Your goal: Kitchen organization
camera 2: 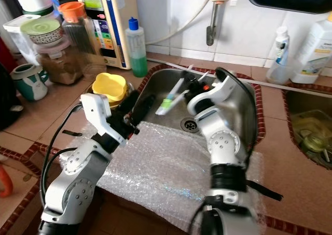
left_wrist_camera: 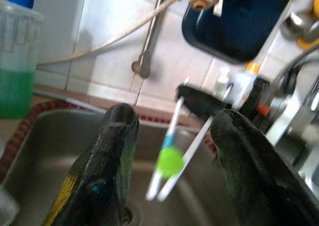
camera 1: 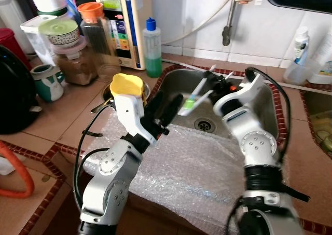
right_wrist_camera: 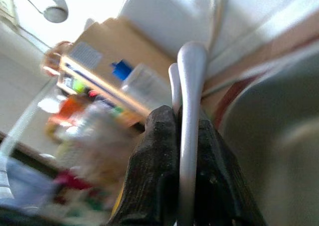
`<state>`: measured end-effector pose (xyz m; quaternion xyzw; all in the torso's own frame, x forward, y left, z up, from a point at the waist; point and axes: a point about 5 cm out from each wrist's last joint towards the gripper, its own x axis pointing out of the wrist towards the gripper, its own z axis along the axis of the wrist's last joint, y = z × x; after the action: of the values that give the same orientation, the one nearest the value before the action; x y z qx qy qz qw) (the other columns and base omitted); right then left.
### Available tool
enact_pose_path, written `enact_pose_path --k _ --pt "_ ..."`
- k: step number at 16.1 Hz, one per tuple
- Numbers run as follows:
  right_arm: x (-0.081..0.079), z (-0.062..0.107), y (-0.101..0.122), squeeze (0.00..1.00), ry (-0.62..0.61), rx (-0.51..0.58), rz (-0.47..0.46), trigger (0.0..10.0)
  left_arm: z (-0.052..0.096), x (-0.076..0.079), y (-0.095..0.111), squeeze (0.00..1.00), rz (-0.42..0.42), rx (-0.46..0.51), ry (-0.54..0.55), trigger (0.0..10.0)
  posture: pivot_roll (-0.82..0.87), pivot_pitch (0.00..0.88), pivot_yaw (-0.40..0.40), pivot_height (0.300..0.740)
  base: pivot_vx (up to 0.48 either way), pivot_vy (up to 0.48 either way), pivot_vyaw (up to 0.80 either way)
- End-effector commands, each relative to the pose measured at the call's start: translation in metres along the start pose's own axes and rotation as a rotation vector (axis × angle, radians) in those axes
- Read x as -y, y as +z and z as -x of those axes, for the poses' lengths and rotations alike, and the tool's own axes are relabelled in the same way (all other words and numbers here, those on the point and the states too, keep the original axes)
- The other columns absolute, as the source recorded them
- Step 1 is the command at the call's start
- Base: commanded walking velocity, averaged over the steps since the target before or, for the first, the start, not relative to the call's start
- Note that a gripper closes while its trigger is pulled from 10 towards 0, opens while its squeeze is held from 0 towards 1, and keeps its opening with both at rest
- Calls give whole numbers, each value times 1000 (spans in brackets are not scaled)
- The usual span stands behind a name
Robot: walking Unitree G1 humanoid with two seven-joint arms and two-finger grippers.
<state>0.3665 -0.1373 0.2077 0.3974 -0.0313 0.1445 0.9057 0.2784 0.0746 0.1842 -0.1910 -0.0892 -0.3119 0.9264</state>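
Over the steel sink [camera 1: 259,97] my right gripper [camera 1: 211,82] is shut on the white handles of two toothbrushes [camera 1: 199,92]; one has a green and blue head [camera 1: 187,105]. The brushes slant down toward my left. My left gripper [camera 1: 168,100] is open at the sink's left edge, its black fingers [left_wrist_camera: 114,156] short of the brush heads [left_wrist_camera: 168,161] without touching them. In the right wrist view the two white handles [right_wrist_camera: 188,101] are pinched between the shut fingers [right_wrist_camera: 154,161].
A bubble-wrap sheet [camera 1: 192,167] covers the counter in front of the sink. A yellow cup [camera 1: 126,84], a green soap bottle [camera 1: 152,51], jars [camera 1: 78,58] and a water purifier [camera 1: 124,22] stand at the left. A faucet [camera 1: 228,22] hangs above the drain [camera 1: 205,124].
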Motion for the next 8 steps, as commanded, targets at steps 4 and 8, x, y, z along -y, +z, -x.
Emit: enact_pose_path --k 4,8 --pt "8 -1 27 0 20 54 571 0 -2 -3 5 1000 -76 7 20 10000 -192 75 92 740 0 0 0" --pt "54 13 23 0 -150 -107 946 0 -3 -5 4 1000 -118 -3 26 10000 -195 77 95 740 0 0 0"
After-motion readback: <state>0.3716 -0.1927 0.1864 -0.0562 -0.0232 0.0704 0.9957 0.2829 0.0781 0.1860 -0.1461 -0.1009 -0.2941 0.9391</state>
